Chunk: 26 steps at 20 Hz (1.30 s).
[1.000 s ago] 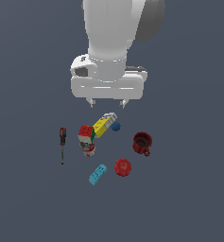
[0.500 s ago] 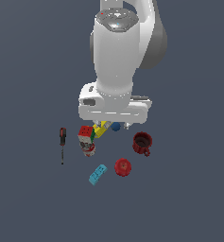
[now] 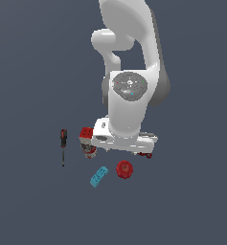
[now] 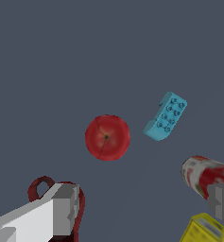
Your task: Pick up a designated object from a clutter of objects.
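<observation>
The designated object, a glossy red apple-like ball (image 3: pixel 124 169) with a dimple, lies at the near edge of the clutter of objects. In the wrist view the ball (image 4: pixel 107 137) sits on the grey floor, ahead of my gripper (image 4: pixel 142 208). The gripper is open, with nothing between its fingers (image 4: pixel 56 212). In the exterior view the arm's white hand (image 3: pixel 127 139) hangs just above and behind the ball, apart from it.
A cyan block (image 3: pixel 99 176) lies to the exterior view's left of the ball. Further left are a red-and-white can (image 3: pixel 89 149), a red-topped cube (image 3: pixel 86 133) and a screwdriver (image 3: pixel 63 143). A dark red mug (image 4: pixel 42 186) and a yellow box (image 4: pixel 203 229) lie under the hand.
The arm has come down over the clutter toward the ball. The hand now covers the yellow box, the blue ball and most of the mug. No object has moved.
</observation>
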{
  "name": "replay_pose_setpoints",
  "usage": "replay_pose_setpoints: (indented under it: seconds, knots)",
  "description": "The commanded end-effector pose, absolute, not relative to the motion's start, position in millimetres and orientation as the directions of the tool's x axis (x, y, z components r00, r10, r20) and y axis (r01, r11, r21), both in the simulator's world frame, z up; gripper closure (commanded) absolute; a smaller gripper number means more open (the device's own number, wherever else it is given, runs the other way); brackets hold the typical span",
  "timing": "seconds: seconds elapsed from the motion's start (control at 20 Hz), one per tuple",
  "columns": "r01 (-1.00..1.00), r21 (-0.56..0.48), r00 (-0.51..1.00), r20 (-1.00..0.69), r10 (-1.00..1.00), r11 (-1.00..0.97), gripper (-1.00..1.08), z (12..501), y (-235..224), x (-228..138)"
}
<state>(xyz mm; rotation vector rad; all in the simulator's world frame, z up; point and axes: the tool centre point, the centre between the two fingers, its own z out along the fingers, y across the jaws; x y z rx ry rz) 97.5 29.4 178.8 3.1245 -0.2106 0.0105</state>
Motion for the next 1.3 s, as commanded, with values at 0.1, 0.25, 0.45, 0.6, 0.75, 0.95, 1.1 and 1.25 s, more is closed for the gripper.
replay_pose_setpoints:
  seconds: [0.1,0.25,0.45,0.6,0.75,0.95,1.1,1.25]
  knots:
    - [-0.16,0.005,0.987,0.005,-0.16,-0.987,-0.92,142.4,39.4,110.0]
    - [-0.172,0.003,0.985,0.003,-0.172,-0.985,-0.92,123.8,44.3,114.8]
    - [-0.184,0.001,0.983,0.001,-0.184,-0.983,-0.92,106.3,49.0,118.7]
    - [-0.189,0.0,0.982,0.0,-0.189,-0.982,-0.92,98.8,51.0,120.1]
    - [-0.191,0.0,0.982,0.0,-0.191,-0.982,-0.92,96.3,51.6,120.6]
    - [-0.189,0.0,0.982,-0.001,-0.189,-0.982,-0.92,93.7,51.4,119.8]
    - [-0.19,0.0,0.982,-0.001,-0.19,-0.982,-0.92,83.6,51.4,119.7]
    - [-0.19,0.0,0.982,0.0,-0.19,-0.982,-0.92,67.2,51.4,119.3]
